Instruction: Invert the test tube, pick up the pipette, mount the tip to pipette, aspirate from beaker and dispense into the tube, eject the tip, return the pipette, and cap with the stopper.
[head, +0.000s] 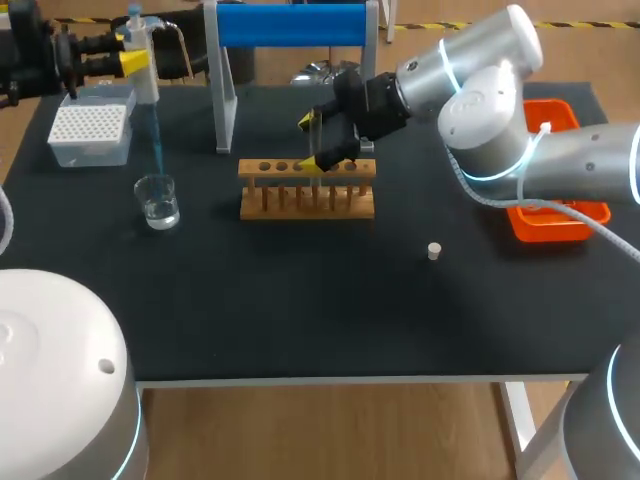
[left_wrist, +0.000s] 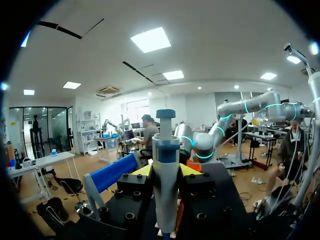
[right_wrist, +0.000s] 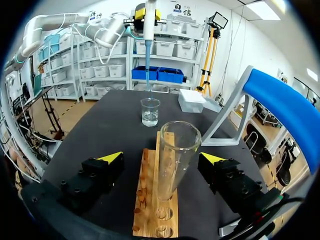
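My left gripper (left_wrist: 166, 171) is shut on the white and blue pipette (left_wrist: 165, 165) and holds it upright at the far left (head: 143, 60). The pipette's long blue tip (head: 156, 140) points down, its end at the mouth of the glass beaker (head: 158, 200), which holds clear liquid. A clear test tube (right_wrist: 175, 155) stands mouth up in the wooden rack (head: 307, 190). My right gripper (right_wrist: 161, 160) is open around the tube, with a gap on each side. The small white stopper (head: 434, 251) lies on the mat to the right of the rack.
A white tip box (head: 90, 130) sits at the far left behind the beaker. The blue-topped pipette stand (head: 290, 28) rises behind the rack. An orange tray (head: 560, 222) lies at the right edge under my right arm.
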